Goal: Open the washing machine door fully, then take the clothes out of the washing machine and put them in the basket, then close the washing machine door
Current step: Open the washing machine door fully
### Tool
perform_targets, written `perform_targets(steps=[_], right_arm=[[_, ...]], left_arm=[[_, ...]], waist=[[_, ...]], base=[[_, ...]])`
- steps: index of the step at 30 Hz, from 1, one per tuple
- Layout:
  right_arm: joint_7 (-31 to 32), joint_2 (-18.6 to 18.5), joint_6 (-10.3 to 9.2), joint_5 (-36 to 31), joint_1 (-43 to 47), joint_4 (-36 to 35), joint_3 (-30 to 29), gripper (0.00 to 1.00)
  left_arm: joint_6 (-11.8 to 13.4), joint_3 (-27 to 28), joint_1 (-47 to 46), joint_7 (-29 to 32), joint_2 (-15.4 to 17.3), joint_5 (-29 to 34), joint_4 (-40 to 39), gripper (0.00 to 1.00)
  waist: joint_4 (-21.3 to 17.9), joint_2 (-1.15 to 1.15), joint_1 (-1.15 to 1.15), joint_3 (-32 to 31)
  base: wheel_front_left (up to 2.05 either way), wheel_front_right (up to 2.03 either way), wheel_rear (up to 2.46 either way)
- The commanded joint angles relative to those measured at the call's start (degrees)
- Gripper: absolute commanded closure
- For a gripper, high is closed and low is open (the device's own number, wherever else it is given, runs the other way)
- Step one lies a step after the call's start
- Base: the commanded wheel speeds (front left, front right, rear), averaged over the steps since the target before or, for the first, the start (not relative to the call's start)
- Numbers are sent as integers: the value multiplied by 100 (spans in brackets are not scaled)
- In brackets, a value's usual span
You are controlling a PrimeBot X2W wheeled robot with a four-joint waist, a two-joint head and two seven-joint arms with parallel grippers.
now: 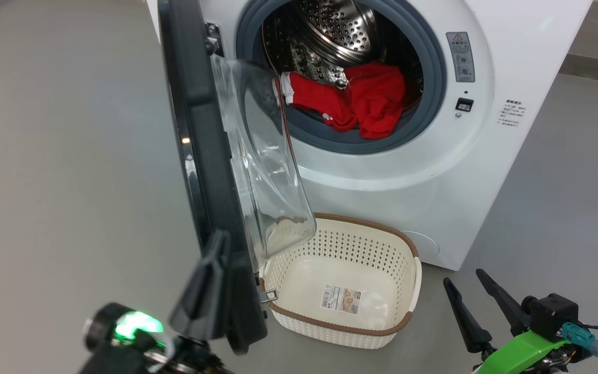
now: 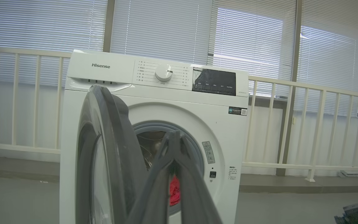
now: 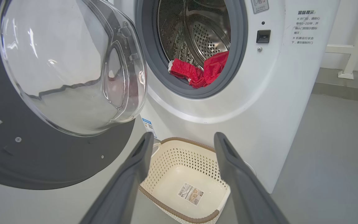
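Left gripper: shut, long dark fingers pressed together, nothing between them. Low at left in head view, tips up, overlapping the lower outer rim of the washing machine door. Touching it or just beside it: cannot tell. Seen along the fingers in left wrist view, tips together, just right of the door's edge.

Door: swung well out from the washing machine, hinged on the left side of the opening, nearly edge-on from the head. Wide black rim outward, clear glass bowl bulging back toward the machine front. Lower end of the bowl in front of the basket's left corner in head view.

Clothes: red bundle with white trim, at the bottom of the steel drum, spilling onto the lower lip of the grey rubber ring.

Basket: cream, brown rim, upright on the floor just in front of the machine, below the opening. Paper label flat on its bottom.

Right gripper: jaws wide apart, holding nothing. Low at right in head view, near the basket's right side, not touching. Fingers framing the basket in right wrist view.

Surroundings: grey floor; white railing and window blinds behind the machine.
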Motion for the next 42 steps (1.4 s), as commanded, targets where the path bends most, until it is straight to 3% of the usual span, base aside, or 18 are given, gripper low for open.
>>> perform_targets(steps=[1, 8, 13, 28, 42], right_arm=[[-69, -65, 9, -103, -41, -106, 119, 0], [-69, -74, 9, -114, -89, -78, 171, 0], [-69, -88, 9, -116, -140, -55, 202, 0], [-69, -85, 9, -140, -178, -36, 225, 0], [-69, -51, 9, -152, -181, -51, 248, 0]], left_arm=[[-94, -64, -47, 78, 66, -21, -37, 100], [-241, -822, -15, 262, 66, -284, 552, 100], [-266, -957, -84, 252, 68, -487, 1219, 100], [-145, -557, -361, 9, 86, -759, 2486, 100], [234, 194, -138, -108, 403, -908, 2410, 100]], waist=[[-2, 0, 0, 5], [-30, 0, 0, 65], [-70, 0, 0, 109], [-149, 0, 0, 188], [-111, 0, 0, 203]], base=[[0, 0, 0], [0, 0, 0], [0, 0, 0], [0, 0, 0], [0, 0, 0]])
